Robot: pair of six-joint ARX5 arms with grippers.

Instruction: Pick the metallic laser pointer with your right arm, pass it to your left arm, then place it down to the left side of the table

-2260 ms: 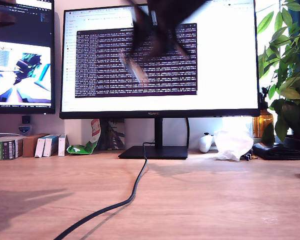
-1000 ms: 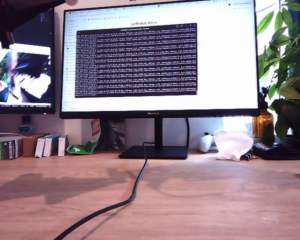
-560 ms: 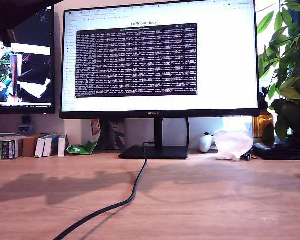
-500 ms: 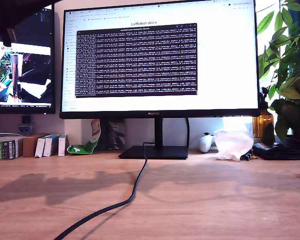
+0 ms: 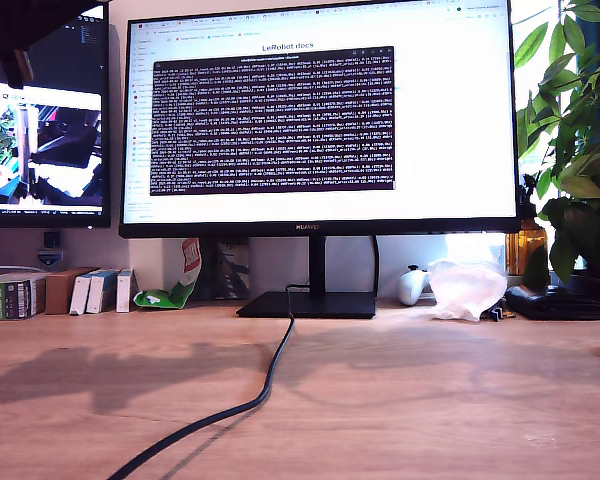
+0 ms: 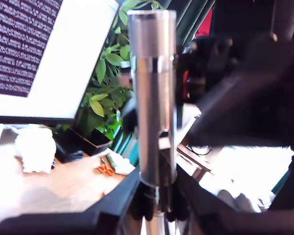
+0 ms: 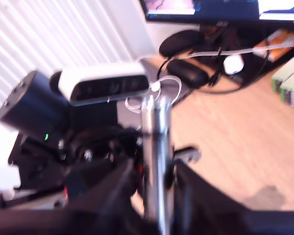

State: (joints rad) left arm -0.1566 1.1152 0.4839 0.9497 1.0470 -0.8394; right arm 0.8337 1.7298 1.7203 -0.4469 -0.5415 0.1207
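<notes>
The metallic laser pointer [image 6: 154,98] is a shiny silver cylinder standing up out of my first gripper [image 6: 158,198], which is shut on its lower end. In the second wrist view the laser pointer [image 7: 156,137] rises between the fingers of my second gripper [image 7: 154,191]. Those fingers sit close on both sides of it, and blur hides whether they press on it. The two arms face each other. In the exterior view only the pointer's end and a dark part of an arm [image 5: 30,25] show at the exterior view's top left corner above the table [image 5: 430,400].
A black cable [image 5: 265,385] runs across the table from the big monitor [image 5: 320,120]. Small boxes [image 5: 55,292] line the back at the exterior view's left. A white crumpled bag [image 5: 467,288] and a plant [image 5: 578,150] stand at its right.
An arm that swept blurred across the monitor's top with the pointer has gone off to the exterior view's upper left. The shadows on that side of the table have shifted.
</notes>
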